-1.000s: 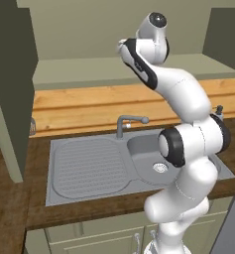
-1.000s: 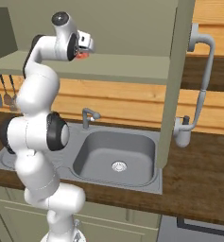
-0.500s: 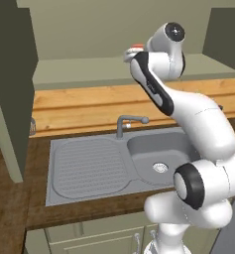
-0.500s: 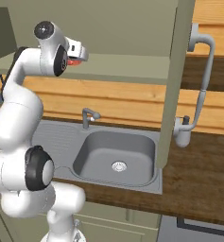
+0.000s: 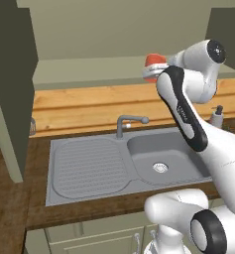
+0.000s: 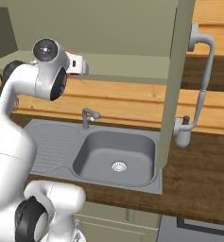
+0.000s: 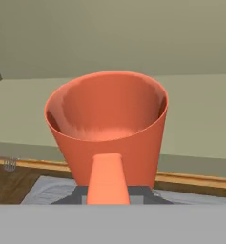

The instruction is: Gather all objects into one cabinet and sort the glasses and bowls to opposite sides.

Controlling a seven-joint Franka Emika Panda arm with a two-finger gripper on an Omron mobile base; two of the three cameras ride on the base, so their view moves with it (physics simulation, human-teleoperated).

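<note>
I held a salmon-orange cup [image 7: 107, 126] in my jaws [image 7: 105, 183], closed on its handle, its open mouth facing the camera on my hand. In the left base view the cup [image 5: 152, 67] showed as a red-orange shape at the end of my arm, raised level with the front edge of the cabinet shelf [image 5: 89, 74]. The shelf was pale olive-green and bare behind the cup, with a back wall of the same colour above it. A dark grey-green cabinet door [image 5: 12, 89] stood open to the left, and another door [image 6: 177, 80] hung edge-on to the right.

Below the shelf ran a light wooden wall panel [image 5: 89, 106], then the dark wooden desk [image 6: 198, 175]. A grey sink [image 6: 116, 153] with a ribbed drainboard [image 5: 87, 166] and a faucet [image 5: 129, 124] sat in it. A soap dispenser [image 5: 216, 116] stood near the basin's right side. The space between the cup and the shelf's back wall was open.
</note>
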